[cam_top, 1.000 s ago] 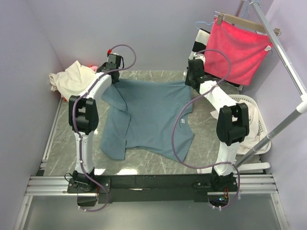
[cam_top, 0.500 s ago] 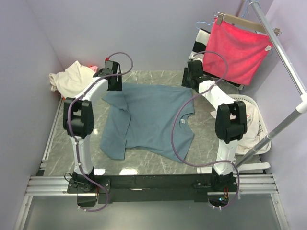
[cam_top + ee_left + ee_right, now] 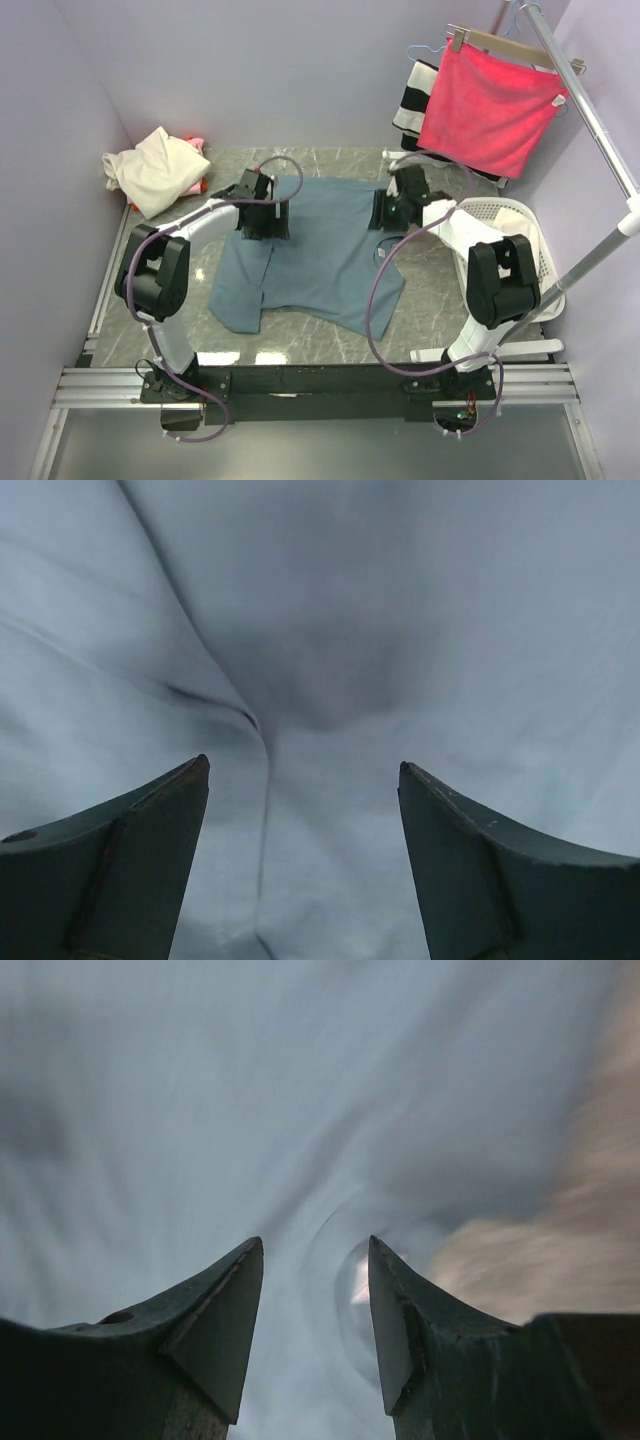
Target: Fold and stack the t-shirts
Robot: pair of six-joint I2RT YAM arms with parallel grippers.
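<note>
two arm bases, bolted to a metal frame at the near edge of a grey marble desk.

one blue-grey t-shirt, lying spread on the middle of the desk, mostly flat; its left side is folded over on itself and creased, and its lower hem is uneven. the left wrist view shows a soft crease in the cloth running down between the fingers.

one left pincer, pointing down over the far left part of the blue-grey t-shirt. jaws wide apart, nothing between them, the cloth close below. whether the tips touch it cannot be told.

one right pincer, pointing down over the far right part of the same shirt, near its right edge. jaws partly apart, gripping nothing. this view is blurred: blue-grey cloth fills most of it, with a brownish patch of desk at the right.

one white plastic basket, at the right edge of the desk, behind the right arm.

one cream t-shirt, crumpled in the far left corner, well apart from the blue-grey one, with some pink-red cloth showing just beside it.

one pink-red towel, hung at the far right, with a black-and-white striped cloth just behind it.
</note>
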